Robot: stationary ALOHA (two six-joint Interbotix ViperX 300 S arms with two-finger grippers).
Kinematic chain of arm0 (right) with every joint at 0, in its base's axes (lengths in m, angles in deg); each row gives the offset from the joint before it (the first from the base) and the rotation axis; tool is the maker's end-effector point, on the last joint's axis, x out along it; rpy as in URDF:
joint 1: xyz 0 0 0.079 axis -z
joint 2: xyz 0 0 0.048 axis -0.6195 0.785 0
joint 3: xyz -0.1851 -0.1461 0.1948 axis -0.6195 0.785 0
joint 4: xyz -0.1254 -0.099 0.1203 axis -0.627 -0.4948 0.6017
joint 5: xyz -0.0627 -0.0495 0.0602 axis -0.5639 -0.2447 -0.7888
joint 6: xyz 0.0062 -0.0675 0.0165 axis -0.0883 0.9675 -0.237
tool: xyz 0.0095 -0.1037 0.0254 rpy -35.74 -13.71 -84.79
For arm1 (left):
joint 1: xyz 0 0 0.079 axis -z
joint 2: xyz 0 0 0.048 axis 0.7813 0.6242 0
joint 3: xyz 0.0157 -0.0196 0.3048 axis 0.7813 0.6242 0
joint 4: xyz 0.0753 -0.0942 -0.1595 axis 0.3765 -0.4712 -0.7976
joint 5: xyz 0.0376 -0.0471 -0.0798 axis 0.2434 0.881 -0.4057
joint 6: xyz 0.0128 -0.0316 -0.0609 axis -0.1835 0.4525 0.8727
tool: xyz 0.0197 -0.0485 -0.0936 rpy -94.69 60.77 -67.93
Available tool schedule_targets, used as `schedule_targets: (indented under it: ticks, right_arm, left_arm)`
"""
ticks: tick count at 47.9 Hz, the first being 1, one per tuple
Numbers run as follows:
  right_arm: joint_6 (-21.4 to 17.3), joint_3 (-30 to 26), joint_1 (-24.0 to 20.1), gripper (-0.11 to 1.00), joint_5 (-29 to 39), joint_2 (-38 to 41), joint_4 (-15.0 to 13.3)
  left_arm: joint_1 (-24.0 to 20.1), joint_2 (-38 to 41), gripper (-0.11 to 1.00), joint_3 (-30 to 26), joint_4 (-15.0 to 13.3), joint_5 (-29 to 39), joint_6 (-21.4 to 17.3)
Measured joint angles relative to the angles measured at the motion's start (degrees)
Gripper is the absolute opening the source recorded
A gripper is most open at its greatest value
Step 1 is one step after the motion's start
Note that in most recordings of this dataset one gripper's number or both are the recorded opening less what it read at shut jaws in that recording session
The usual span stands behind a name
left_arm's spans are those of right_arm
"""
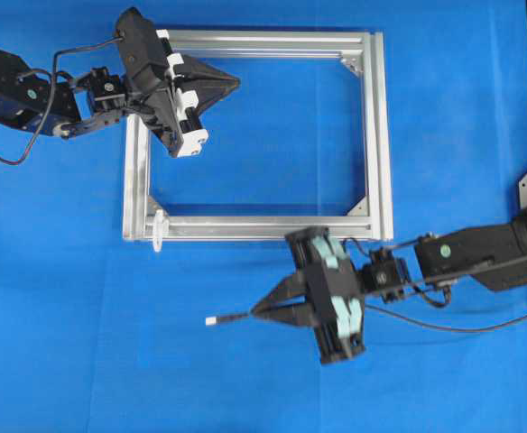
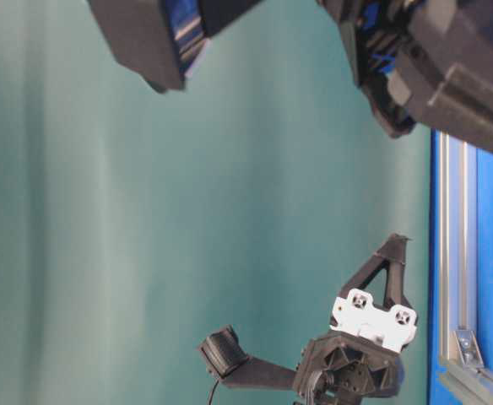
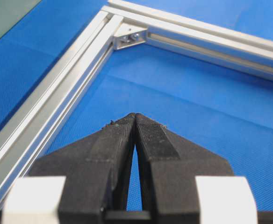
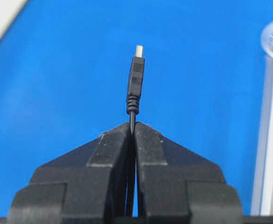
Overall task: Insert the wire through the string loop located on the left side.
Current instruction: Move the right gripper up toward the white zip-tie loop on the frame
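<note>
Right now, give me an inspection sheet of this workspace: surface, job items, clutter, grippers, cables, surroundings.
Surface: blue mat, with a silver frame lying flat on it.
Job items: the wire has its pale-tipped plug sticking out ahead of the right gripper, outside the frame; the string loop hangs at the frame's lower left corner, nothing through it.
Clutter: nothing seen.
Grippers: left gripper shut and empty above the frame's upper left part; right gripper shut on the wire.
Cables: the wire trails off to the right across the mat.
Surroundings: plain teal backdrop.
</note>
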Motion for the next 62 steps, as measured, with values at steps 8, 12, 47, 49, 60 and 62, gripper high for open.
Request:
schedule_targets:
  ticks: [8,12,47,49,60,62]
  right_arm:
    - [0.0,1.1,4.1,-0.04,0.0,0.0,0.0]
    - [0.0,1.4,6.2,-0.04,0.0,0.0,0.0]
    - [0.0,1.9,9.8,-0.04,-0.1,0.0,-0.1]
    - [0.0,1.9,9.8,-0.04,-0.1,0.0,-0.1]
    - [0.0,1.9,9.8,-0.04,-0.1,0.0,-0.1]
    - [0.0,1.8,9.8,-0.04,-0.1,0.0,0.0]
  left_arm:
    - [0.0,-0.3,0.00,0.0,0.0,0.0,0.0]
    - [-0.1,-0.4,0.00,0.2,0.0,0.0,0.0]
    - [-0.1,-0.4,0.00,0.3,0.0,0.0,0.1]
    - [0.0,-0.3,0.00,0.3,0.0,0.0,0.0]
    - [0.0,-0.4,0.00,0.3,0.0,0.0,0.0]
    - [-0.1,-0.3,0.00,0.3,0.0,0.0,0.0]
